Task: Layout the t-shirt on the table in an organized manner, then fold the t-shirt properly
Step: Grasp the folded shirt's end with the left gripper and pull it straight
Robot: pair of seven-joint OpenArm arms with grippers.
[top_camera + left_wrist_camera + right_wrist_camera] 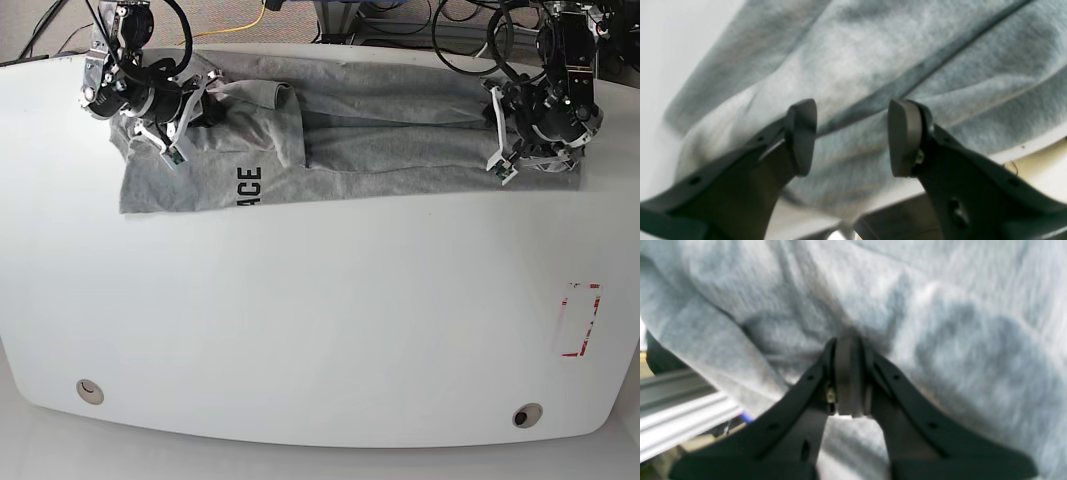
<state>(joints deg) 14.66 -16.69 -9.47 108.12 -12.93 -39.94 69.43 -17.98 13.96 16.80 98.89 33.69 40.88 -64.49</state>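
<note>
R gripper (849, 373): pads pressed together, pinching fold of t-shirt (380, 130). L gripper (851, 136): fingers spread, grey cloth between and beyond tips, not gripped. Shirt lies crumpled along far edge of table (320, 330), between both grippers.

From the base view I could read only one bit of print: dark block capitals "ACE" on the grey t-shirt (330, 140), turned sideways so the letters ran up along the cloth, near its front edge, with the rest of the word hidden under a fold. My wrist views showed me no lettering at all.
</note>
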